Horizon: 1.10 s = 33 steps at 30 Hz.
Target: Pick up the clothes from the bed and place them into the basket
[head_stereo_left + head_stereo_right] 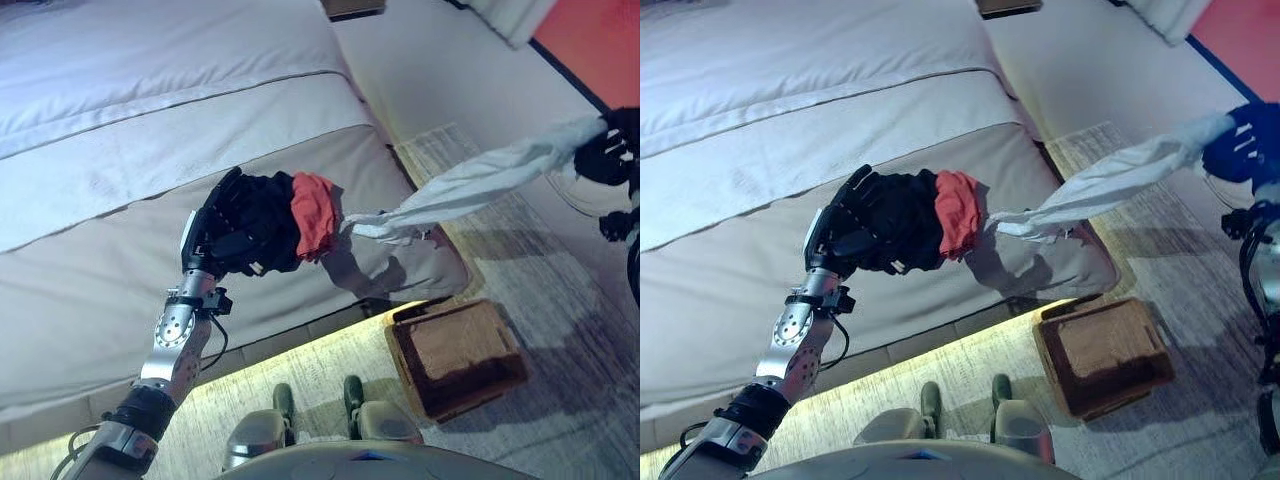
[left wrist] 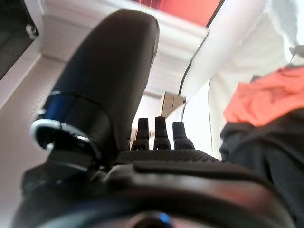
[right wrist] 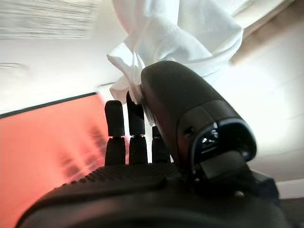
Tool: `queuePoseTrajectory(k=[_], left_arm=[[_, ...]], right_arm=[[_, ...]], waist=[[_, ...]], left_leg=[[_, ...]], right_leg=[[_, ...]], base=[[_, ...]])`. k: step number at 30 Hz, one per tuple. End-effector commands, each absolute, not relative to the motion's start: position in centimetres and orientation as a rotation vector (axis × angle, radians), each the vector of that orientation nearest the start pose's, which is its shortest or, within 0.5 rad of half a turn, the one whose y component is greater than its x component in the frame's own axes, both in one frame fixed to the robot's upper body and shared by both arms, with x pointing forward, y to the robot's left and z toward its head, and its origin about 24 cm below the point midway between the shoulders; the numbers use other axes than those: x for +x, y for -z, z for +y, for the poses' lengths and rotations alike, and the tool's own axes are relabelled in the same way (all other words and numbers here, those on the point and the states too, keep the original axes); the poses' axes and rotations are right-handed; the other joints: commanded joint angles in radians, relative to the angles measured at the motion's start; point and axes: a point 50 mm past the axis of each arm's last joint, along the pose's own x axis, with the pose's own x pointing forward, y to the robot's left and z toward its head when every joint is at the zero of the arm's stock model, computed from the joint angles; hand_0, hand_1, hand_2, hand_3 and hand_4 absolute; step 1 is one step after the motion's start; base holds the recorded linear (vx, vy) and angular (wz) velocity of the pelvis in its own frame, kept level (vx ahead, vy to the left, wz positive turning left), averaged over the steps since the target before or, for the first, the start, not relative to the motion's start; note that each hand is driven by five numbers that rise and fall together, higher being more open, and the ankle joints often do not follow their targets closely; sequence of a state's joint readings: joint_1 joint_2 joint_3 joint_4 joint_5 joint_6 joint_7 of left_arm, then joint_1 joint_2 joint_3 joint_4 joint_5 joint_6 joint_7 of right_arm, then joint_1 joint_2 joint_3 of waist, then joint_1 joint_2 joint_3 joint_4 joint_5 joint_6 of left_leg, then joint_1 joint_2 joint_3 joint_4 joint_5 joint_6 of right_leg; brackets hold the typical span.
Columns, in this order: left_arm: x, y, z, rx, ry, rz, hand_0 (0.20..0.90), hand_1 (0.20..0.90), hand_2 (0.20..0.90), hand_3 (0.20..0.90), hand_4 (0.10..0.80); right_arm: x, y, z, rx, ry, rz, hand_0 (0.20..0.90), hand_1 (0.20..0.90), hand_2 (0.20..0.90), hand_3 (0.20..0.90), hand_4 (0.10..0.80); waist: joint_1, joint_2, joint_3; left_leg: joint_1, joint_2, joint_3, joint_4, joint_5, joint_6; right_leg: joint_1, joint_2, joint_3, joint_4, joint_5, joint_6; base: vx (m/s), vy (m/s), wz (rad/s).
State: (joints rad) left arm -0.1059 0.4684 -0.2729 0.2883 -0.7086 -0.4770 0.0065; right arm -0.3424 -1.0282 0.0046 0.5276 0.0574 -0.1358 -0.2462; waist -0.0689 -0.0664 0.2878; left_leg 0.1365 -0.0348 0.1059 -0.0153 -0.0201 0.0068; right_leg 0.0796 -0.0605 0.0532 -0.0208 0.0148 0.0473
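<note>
1. Left eye view: we find the left hand raised over the near edge of the bed, at about 9 o'clock from frame centre, its fingers open beside a bundle of black garment with a red garment bunched against it.
2. We note a white garment trailing loose, its near end free of that bundle, toward 2 o'clock, where the right hand grips its far end.
3. Right wrist view: we confirm the thumb pinches the white cloth against the fingers.
4. Left wrist view: the red and black cloth sit just beside the hand; we cannot see its fingertips close there.
5. We record the basket on the rug at 5 o'clock, below the white cloth and apart from it.
</note>
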Motion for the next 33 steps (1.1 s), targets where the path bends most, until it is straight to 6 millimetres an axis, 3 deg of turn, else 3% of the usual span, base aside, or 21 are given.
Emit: queuePoseTrajectory(k=[1,8,15,22,29,33], left_arm=[[26.3,-5.6,20.4,-0.217,0.084,-0.303,0.9,0.9,0.9,0.9,0.8],[26.2,-4.9,20.6,-0.209,0.075,-0.281,0.9,0.9,0.9,0.9,0.8],[26.4,-4.5,20.1,-0.202,0.08,-0.263,0.9,0.9,0.9,0.9,0.8],[26.5,-4.0,19.6,-0.206,0.085,-0.248,0.9,0.9,0.9,0.9,0.8],[26.9,-4.4,19.2,-0.205,0.086,-0.263,0.9,0.9,0.9,0.9,0.8],[27.3,-4.6,18.9,-0.181,0.088,-0.275,0.9,0.9,0.9,0.9,0.8]], right_arm=[[27.1,-23.0,-38.0,-0.913,0.637,-0.389,0.3,0.3,0.3,0.2,0.1],[25.8,-22.5,-36.7,-0.879,0.648,-0.479,0.3,0.3,0.3,0.2,0.1],[24.8,-23.4,-35.8,-0.841,0.673,-0.575,0.3,0.3,0.3,0.2,0.1],[24.7,-23.4,-35.7,-0.84,0.634,-0.553,0.3,0.3,0.3,0.2,0.1],[25.6,-18.8,-35.9,-0.83,0.44,-0.256,0.3,0.3,0.3,0.2,0.1],[25.5,-13.6,-35.4,-0.787,0.316,-0.046,0.3,0.3,0.3,0.2,0.1]], waist=[[-0.034,0.005,-0.146],[-0.087,0.019,-0.154],[-0.135,0.03,-0.155],[-0.174,0.046,-0.153],[-0.193,0.046,-0.138],[-0.202,0.044,-0.117]], left_leg=[[-0.033,0.041,-0.006,-0.032,-0.051,0.008],[-0.011,0.05,0.045,-0.049,-0.057,0.009],[-0.001,0.057,0.096,-0.035,-0.074,0.007],[0.005,0.06,0.143,-0.02,-0.089,0.005],[-0.007,0.063,0.17,-0.003,-0.091,0.004],[-0.009,0.066,0.182,0.0,-0.089,0.007]], right_leg=[[-0.081,0.015,0.031,0.045,0.025,0.035],[-0.078,0.029,0.071,0.018,0.036,0.038],[-0.086,0.038,0.098,0.018,0.038,0.042],[-0.092,0.04,0.121,0.012,0.043,0.048],[-0.115,0.042,0.136,0.021,0.047,0.051],[-0.126,0.046,0.14,0.029,0.049,0.049]], base=[[-0.011,-0.011,-0.29],[-0.008,-0.007,-0.27],[-0.007,-0.008,-0.16],[0.002,0.005,-0.13],[-0.018,-0.015,-0.14],[-0.043,-0.019,-0.19]])
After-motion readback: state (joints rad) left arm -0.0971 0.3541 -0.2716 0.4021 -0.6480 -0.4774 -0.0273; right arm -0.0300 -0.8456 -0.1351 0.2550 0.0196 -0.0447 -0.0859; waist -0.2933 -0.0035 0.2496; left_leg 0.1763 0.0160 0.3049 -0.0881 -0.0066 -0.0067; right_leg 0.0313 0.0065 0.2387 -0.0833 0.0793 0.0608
